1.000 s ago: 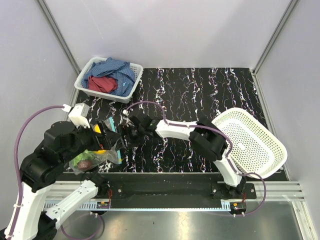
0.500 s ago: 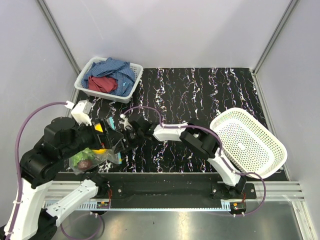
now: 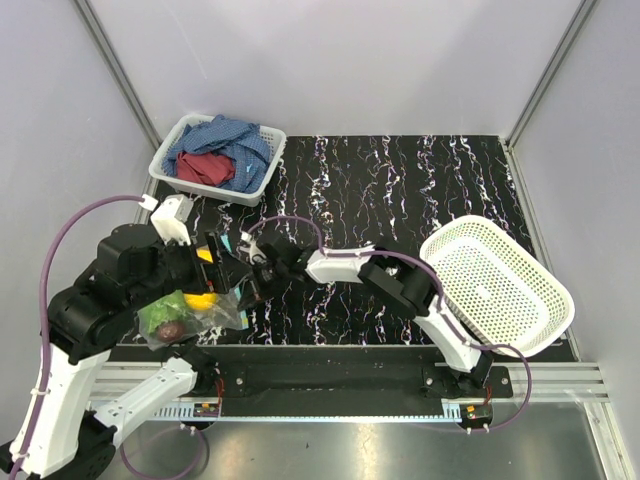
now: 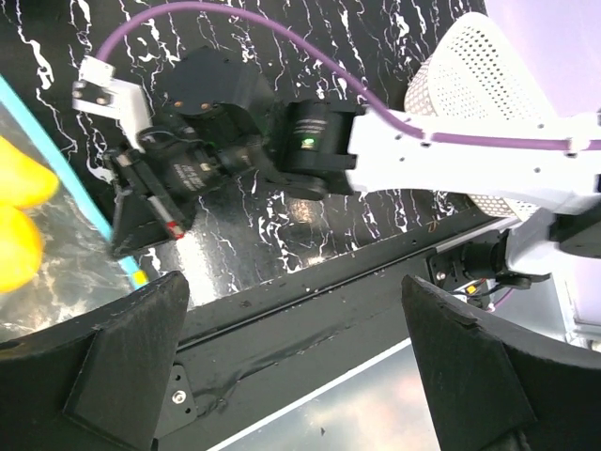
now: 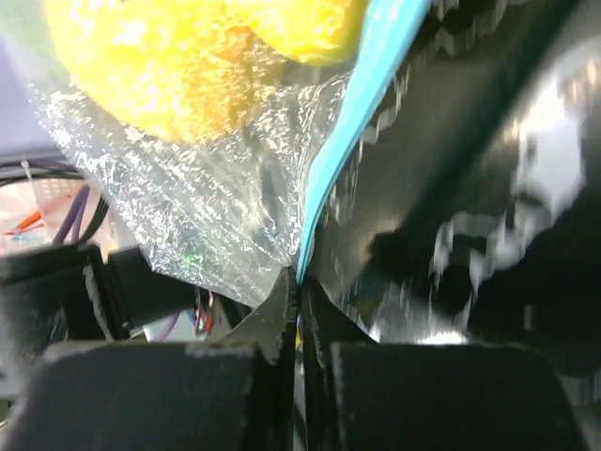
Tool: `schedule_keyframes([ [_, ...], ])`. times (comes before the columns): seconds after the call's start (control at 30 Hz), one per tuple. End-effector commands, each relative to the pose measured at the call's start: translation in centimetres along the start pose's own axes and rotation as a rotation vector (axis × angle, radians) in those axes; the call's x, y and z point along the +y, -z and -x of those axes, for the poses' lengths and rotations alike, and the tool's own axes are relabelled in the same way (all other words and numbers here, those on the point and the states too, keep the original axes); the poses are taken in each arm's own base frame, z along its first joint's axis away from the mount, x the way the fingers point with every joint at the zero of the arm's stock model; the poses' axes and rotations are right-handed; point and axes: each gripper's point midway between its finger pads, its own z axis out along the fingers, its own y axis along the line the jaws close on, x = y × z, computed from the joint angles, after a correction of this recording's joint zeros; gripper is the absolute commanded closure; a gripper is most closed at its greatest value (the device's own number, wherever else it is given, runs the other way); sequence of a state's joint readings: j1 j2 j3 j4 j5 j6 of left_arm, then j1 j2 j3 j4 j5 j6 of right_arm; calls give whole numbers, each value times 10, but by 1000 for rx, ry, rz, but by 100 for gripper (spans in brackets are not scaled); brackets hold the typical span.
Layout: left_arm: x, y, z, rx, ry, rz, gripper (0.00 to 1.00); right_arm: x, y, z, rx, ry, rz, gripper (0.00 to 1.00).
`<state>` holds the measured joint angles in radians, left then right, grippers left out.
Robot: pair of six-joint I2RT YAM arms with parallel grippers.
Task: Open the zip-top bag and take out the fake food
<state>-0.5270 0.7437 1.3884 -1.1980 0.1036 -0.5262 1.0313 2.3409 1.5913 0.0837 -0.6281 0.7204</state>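
Right fingers (image 5: 272, 324) clamp the teal zip strip (image 5: 352, 132) of the zip-top bag (image 5: 188, 216); left fingers (image 4: 122, 348) stand apart. These should take the opposite lip well below them, then peel slowly.

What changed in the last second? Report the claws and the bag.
The right claw reached down to the zip-top bag and shut on its teal zip strip. The left claw stayed wide open high above the bag. The fake food is still inside, and the white basket and cloth basket kept their places.
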Motion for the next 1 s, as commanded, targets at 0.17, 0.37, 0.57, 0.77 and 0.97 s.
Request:
schedule_keyframes([
  [0.17,-14,-4,39,-102,-75,-29,2,48,98,24,-21,125,-17,100],
  [0.37,-20,-22,45,-86,-71,-40,1,58,147,40,-22,214,-69,100],
  [0.57,1,-35,49,-103,73,95,2,81,177,54,-39,299,-75,100],
  [0.77,43,-53,30,-19,325,328,8,107,194,66,-92,359,-56,100],
  [0.97,49,-86,43,71,511,200,16,126,206,69,-108,450,-21,100],
])
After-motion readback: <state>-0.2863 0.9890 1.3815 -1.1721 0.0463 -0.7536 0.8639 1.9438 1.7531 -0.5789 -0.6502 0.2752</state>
